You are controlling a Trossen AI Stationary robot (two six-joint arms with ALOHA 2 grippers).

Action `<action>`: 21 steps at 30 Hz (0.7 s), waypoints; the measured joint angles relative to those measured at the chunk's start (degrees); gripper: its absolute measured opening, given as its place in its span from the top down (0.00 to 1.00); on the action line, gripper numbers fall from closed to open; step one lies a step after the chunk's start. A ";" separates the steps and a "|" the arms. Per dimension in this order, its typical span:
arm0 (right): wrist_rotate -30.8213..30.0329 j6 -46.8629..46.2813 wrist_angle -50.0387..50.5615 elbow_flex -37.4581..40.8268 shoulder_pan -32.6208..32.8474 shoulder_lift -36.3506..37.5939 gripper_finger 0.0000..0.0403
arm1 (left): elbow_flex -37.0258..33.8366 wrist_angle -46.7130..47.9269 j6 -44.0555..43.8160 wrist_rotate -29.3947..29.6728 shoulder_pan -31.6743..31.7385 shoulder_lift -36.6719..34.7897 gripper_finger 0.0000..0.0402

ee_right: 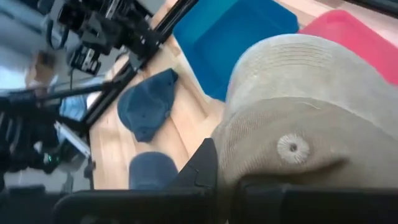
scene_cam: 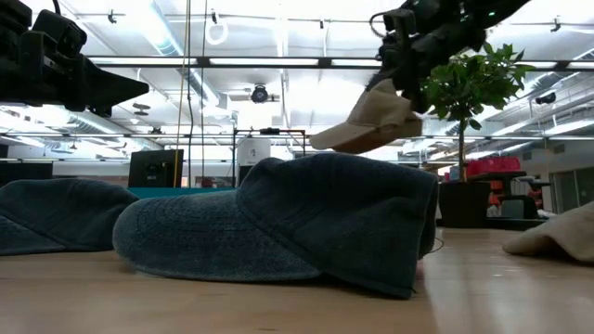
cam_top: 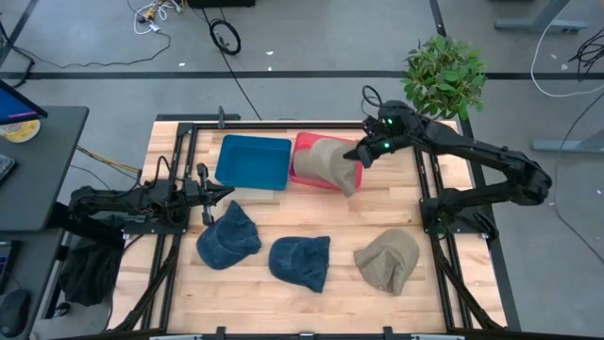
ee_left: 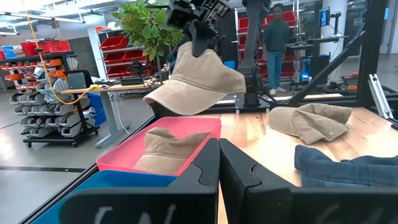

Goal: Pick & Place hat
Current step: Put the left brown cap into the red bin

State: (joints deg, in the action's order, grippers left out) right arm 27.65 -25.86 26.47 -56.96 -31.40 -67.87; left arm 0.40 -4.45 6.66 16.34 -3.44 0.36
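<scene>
From above, your right gripper (cam_top: 360,156) holds a tan cap (cam_top: 330,165) clamped over the pink bin (cam_top: 304,142); the left gripper (cam_top: 209,194) waits well away from that bin, fingers together. At table level, the cap hangs clear in the air. Left wrist: another tan cap (ee_left: 168,149) already lies in the bin. You're at placing: lower, then release.

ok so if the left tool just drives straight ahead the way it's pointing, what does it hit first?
Probably the blue plastic bin, directly ahead of the left tool. The pink bin holding a tan corduroy cap lies beyond. Depth is unclear; it might skim above the rim.
</scene>
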 joint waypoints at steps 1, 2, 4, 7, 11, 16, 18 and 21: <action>1.51 1.59 0.11 -0.60 -1.13 -1.11 0.98 | -0.01 0.00 0.02 0.01 0.00 -0.02 0.99; 2.95 2.48 -0.26 -1.01 -2.18 -2.07 0.98 | 0.00 0.00 0.02 0.00 0.00 -0.01 0.99; 5.89 3.68 -1.73 -1.63 -4.32 -3.96 0.98 | -0.01 0.00 0.01 0.01 0.00 -0.02 0.99; 8.83 7.58 -1.13 -1.96 -6.57 -6.51 0.98 | -0.02 0.00 0.02 0.00 0.00 0.00 0.99; 11.47 13.38 -0.16 -1.96 -8.33 -9.57 0.98 | -0.01 0.00 0.01 0.00 0.00 0.00 0.99; 14.00 18.68 -0.47 -1.96 -10.31 -13.04 0.98 | -0.01 0.00 0.00 0.00 0.00 -0.02 0.99; 14.20 20.65 -0.54 -1.96 -10.92 -14.35 0.98 | 0.00 0.00 0.02 0.00 0.00 0.00 0.99; 15.24 22.67 -1.04 -1.96 -11.42 -16.71 0.98 | -0.02 0.00 0.02 0.00 0.00 -0.02 0.99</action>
State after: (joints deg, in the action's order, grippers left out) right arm 42.89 -3.19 25.43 -58.92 -42.82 -84.58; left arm 0.38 -4.45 6.68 16.34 -3.44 0.34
